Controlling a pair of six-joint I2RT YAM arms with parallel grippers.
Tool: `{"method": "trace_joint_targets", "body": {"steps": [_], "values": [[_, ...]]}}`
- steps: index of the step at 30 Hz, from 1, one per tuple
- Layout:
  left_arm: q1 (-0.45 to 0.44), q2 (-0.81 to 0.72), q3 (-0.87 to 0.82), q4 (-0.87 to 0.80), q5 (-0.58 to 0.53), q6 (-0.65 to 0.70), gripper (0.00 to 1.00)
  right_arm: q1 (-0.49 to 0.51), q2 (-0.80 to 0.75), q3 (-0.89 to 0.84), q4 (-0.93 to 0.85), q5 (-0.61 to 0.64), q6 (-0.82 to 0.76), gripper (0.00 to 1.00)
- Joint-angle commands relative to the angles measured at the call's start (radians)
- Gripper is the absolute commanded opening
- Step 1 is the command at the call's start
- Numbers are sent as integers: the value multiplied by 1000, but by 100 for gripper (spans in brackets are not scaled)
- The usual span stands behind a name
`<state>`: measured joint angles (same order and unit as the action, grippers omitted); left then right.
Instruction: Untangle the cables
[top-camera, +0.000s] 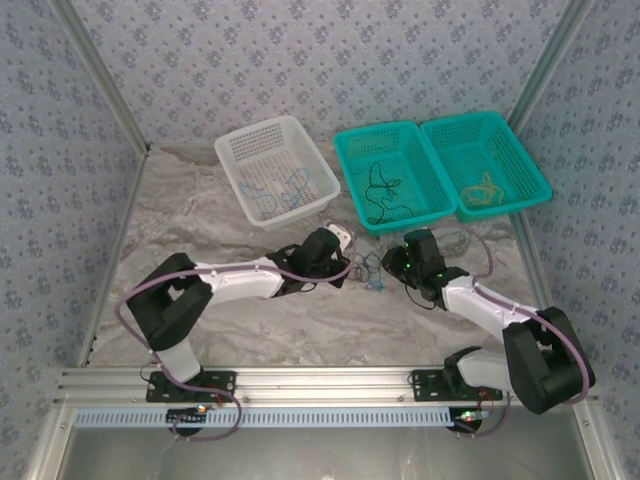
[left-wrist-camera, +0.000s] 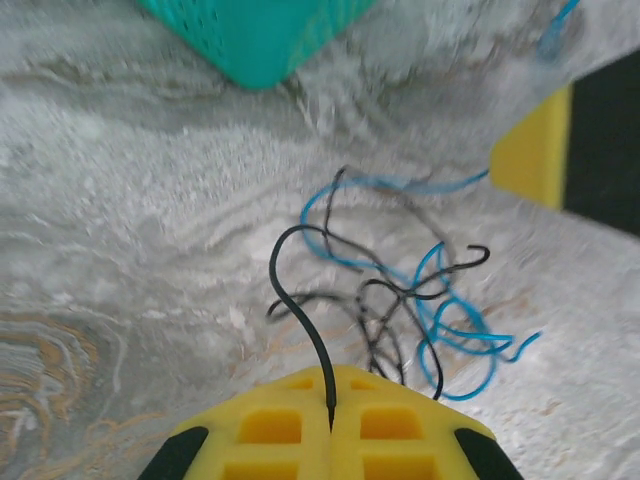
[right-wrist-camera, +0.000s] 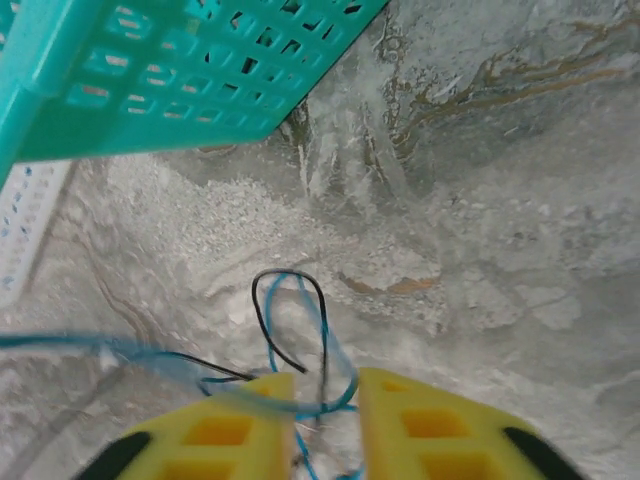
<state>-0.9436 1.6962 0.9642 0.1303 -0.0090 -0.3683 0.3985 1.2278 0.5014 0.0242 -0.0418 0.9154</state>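
Observation:
A small tangle of thin blue and black cables (top-camera: 372, 272) lies on the marble table between my two grippers. My left gripper (left-wrist-camera: 332, 385) is shut on the end of a black cable (left-wrist-camera: 290, 300), which curves up out of the closed yellow fingertips. The blue cable (left-wrist-camera: 450, 320) loops loosely to the right of it. My right gripper (right-wrist-camera: 325, 390) is open, its yellow fingers apart. A blue cable loop (right-wrist-camera: 335, 350) and a black strand (right-wrist-camera: 262, 320) lie in the gap, slack. From above, the left gripper (top-camera: 350, 262) and the right gripper (top-camera: 392, 265) face each other across the tangle.
At the back stand three baskets. The white basket (top-camera: 232, 152) holds blue wires, the left teal basket (top-camera: 345, 140) black ones, the right teal basket (top-camera: 530, 165) yellow-tan ones. The teal basket's corner (left-wrist-camera: 255, 40) lies just beyond the tangle. Aluminium frame posts and papered walls bound the table.

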Motion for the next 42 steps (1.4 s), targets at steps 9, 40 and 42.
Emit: {"method": "trace_joint_targets", "body": {"steps": [9, 40, 42], "values": [[30, -127, 64, -27, 102, 1, 0, -18, -172, -14, -24, -69, -239, 73], [126, -158, -20, 99, 217, -123, 0, -4, -155, 0, -30, -161, -396, 81], [131, -160, -25, 95, 199, -138, 0, -5, -134, 1, -69, -81, -379, 80]]}}
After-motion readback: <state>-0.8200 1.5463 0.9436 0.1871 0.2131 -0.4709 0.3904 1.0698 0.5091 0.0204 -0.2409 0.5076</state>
